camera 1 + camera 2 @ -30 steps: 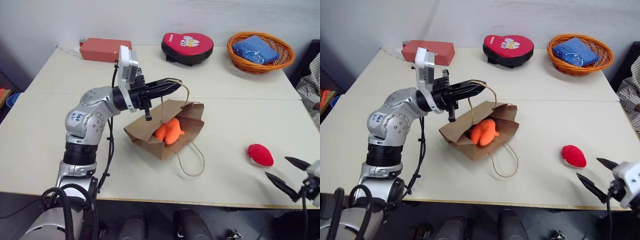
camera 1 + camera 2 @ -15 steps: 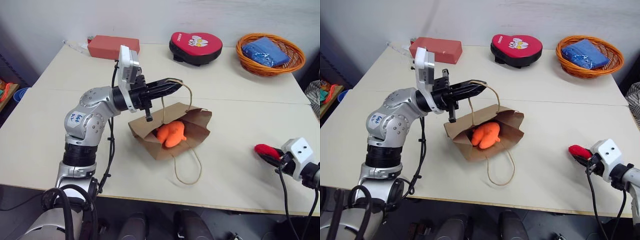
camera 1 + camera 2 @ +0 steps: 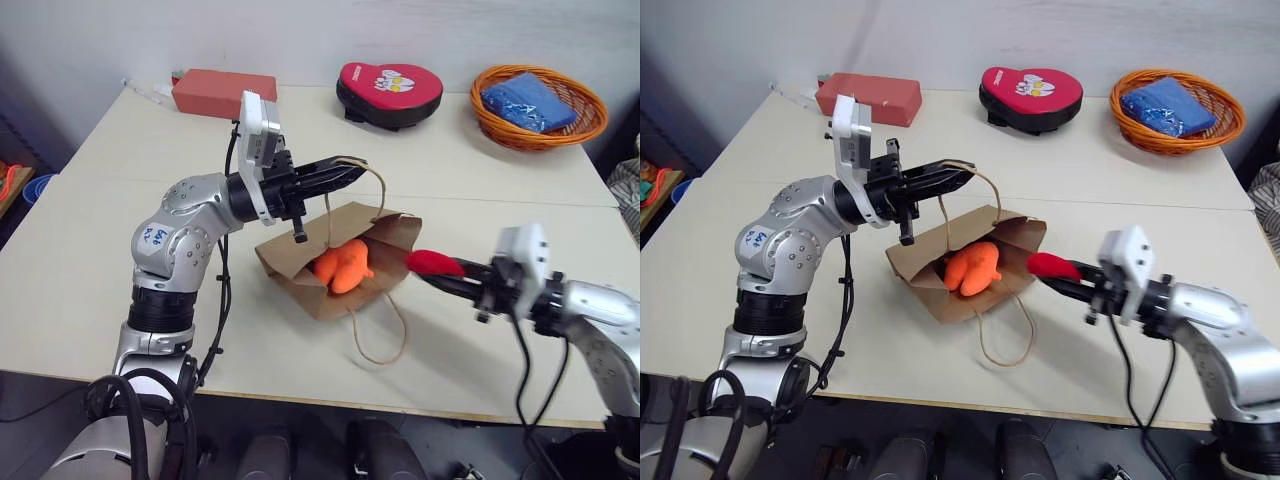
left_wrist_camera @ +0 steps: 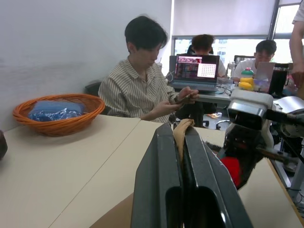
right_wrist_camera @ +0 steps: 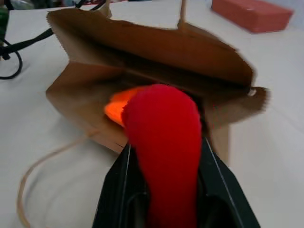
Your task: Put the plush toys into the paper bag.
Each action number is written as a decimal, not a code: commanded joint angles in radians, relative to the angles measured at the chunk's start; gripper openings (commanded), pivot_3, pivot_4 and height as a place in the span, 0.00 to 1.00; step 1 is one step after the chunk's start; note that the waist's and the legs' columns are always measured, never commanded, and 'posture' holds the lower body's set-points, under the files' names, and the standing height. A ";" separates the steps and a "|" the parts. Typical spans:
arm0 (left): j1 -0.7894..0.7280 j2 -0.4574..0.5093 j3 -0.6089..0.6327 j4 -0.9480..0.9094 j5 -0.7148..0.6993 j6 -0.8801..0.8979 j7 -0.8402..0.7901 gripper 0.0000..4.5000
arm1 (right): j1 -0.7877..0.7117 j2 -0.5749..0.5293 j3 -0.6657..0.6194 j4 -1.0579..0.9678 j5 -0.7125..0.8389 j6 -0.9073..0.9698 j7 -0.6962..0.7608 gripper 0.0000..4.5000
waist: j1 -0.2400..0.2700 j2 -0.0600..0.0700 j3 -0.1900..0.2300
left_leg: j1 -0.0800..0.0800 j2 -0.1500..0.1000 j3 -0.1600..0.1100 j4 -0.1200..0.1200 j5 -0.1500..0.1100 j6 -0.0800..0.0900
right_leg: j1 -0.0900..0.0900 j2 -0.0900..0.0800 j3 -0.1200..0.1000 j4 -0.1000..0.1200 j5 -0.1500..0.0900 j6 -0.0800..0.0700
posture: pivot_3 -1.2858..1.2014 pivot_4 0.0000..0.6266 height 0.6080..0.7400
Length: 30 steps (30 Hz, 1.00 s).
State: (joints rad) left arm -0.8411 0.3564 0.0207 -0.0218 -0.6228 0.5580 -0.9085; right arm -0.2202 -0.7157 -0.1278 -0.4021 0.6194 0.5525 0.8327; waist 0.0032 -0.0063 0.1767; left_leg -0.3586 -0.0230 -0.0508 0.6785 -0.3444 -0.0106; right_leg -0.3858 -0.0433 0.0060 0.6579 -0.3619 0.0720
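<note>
Swinging in from the table edge, our right gripper (image 3: 445,272) now has the red plush toy (image 3: 433,263) pinched between its fingers, poised just at the mouth of the paper bag (image 3: 335,262). Our left gripper (image 3: 345,176) stays clamped shut on the bag's upper handle (image 3: 365,178), holding the mouth open. Inside the bag lies the orange plush toy (image 3: 340,264), so we judge one short push and release finishes this
</note>
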 commanded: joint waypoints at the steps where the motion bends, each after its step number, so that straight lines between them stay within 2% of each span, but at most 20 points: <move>1: -0.025 -0.011 0.006 -0.018 -0.012 -0.006 0.005 0.00 | -0.084 0.068 0.103 -0.053 -0.019 0.123 -0.140 0.10 | 0.003 0.000 0.000 | -0.004 -0.001 0.000 0.002 0.000 0.000 | -0.004 -0.001 0.000 0.001 0.000 0.000 | 0.52 0.24 1.00; 3: -0.027 -0.017 0.008 -0.015 -0.013 -0.006 0.007 0.00 | -0.126 0.099 0.174 -0.045 -0.069 0.136 -0.168 0.10 | 0.008 0.000 0.000 | -0.014 -0.001 0.000 0.005 0.000 0.000 | -0.013 -0.001 0.000 0.004 0.000 0.000 | 0.52 0.24 1.00; 5: -0.027 -0.022 0.007 -0.016 -0.013 -0.007 0.008 0.00 | -0.175 0.143 0.241 -0.013 -0.130 0.141 -0.215 0.10 | 0.007 0.000 0.000 | -0.014 -0.001 0.000 0.005 0.000 0.000 | -0.013 -0.001 0.000 0.004 0.000 0.000 | 0.52 0.24 1.00; 10: -0.029 -0.029 0.012 -0.017 -0.015 -0.006 0.010 0.00 | -0.260 0.270 0.298 0.055 -0.215 0.180 -0.344 0.10 | -0.004 0.000 0.000 | -0.014 -0.001 0.000 0.004 0.000 0.000 | -0.014 -0.001 0.000 0.005 0.000 0.000 | 0.52 0.24 1.00; 17: -0.027 -0.031 0.014 -0.012 -0.012 -0.013 0.011 0.00 | -0.344 0.356 0.365 0.080 -0.245 0.147 -0.293 0.10 | -0.011 0.000 0.000 | -0.014 -0.001 0.000 0.004 0.000 0.000 | -0.015 0.000 0.000 0.006 0.000 0.000 | 0.52 0.24 1.00; 21: -0.028 -0.026 0.020 -0.013 -0.012 -0.014 0.013 0.00 | -0.352 0.325 0.389 0.071 -0.232 0.019 -0.131 0.10 | -0.011 0.000 0.000 | -0.014 -0.001 0.000 0.004 0.000 0.000 | -0.015 0.000 0.000 0.006 0.000 0.000 | 0.52 0.24 1.00; 23: -0.025 -0.023 0.023 -0.014 -0.012 -0.014 0.013 0.00 | -0.350 0.314 0.382 0.080 -0.223 0.029 -0.105 0.10 | -0.010 0.000 0.000 | -0.014 -0.002 0.000 0.004 0.000 0.000 | -0.015 0.000 0.000 0.006 0.000 0.000 | 0.52 0.24 1.00; 26: -0.024 -0.022 0.029 -0.011 -0.011 -0.015 0.017 0.00 | -0.375 0.327 0.390 0.170 -0.236 0.070 -0.097 0.10 | -0.009 0.000 0.000 | -0.014 -0.002 0.000 0.004 0.000 0.000 | -0.015 0.000 0.000 0.006 0.000 0.000 | 0.52 0.24 1.00; 30: -0.026 -0.031 0.038 -0.016 -0.022 -0.010 0.028 0.00 | -0.421 0.398 0.414 0.315 -0.304 -0.015 -0.120 0.10 | -0.015 0.000 0.000 | -0.014 -0.002 0.000 0.004 0.000 0.000 | -0.016 0.000 0.000 0.006 0.000 0.000 | 0.52 0.24 1.00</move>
State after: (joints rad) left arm -0.8479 0.3282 0.0357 -0.0200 -0.6245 0.5590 -0.8860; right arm -0.6146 -0.3436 0.2786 -0.0993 0.3342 0.5856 0.7238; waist -0.0117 -0.0060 0.1765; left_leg -0.3727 -0.0245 -0.0506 0.6823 -0.3443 -0.0105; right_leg -0.4018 -0.0435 0.0063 0.6649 -0.3619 0.0719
